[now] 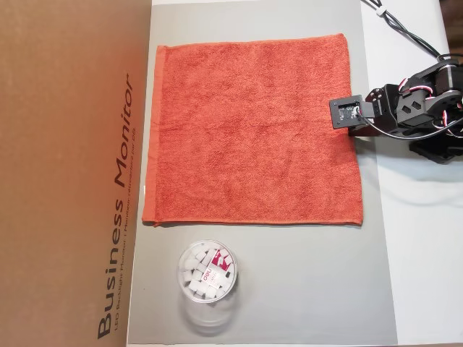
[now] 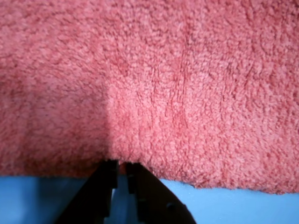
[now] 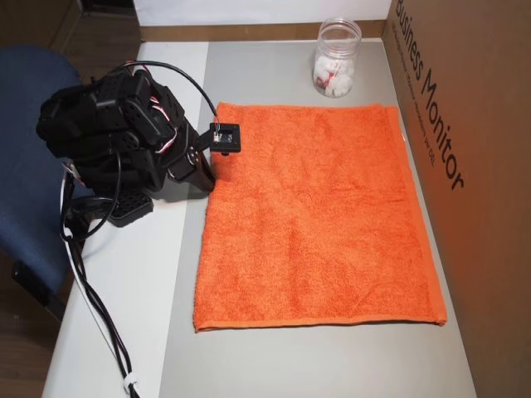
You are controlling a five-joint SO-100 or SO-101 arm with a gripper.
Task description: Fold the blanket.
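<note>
The blanket [image 1: 253, 130] is spread flat on the grey table [image 1: 304, 289], unfolded. At its edge nearest the arm, the pincer [image 2: 120, 164] is seen in the wrist view with its fingers nearly together, touching the hem; whether cloth is pinched cannot be told. A clear container [image 1: 206, 273] stands just beside another edge.

Flat blanket [image 1: 249, 130] lies open; cardboard box [image 1: 69, 173] and jar [image 1: 207, 278] border it.

Office or home desk setup: white desk [image 3: 108, 332], blue office chair [image 3: 25, 224] alongside, cardboard "Business Monitor" box [image 1: 65, 173] as backdrop.
</note>
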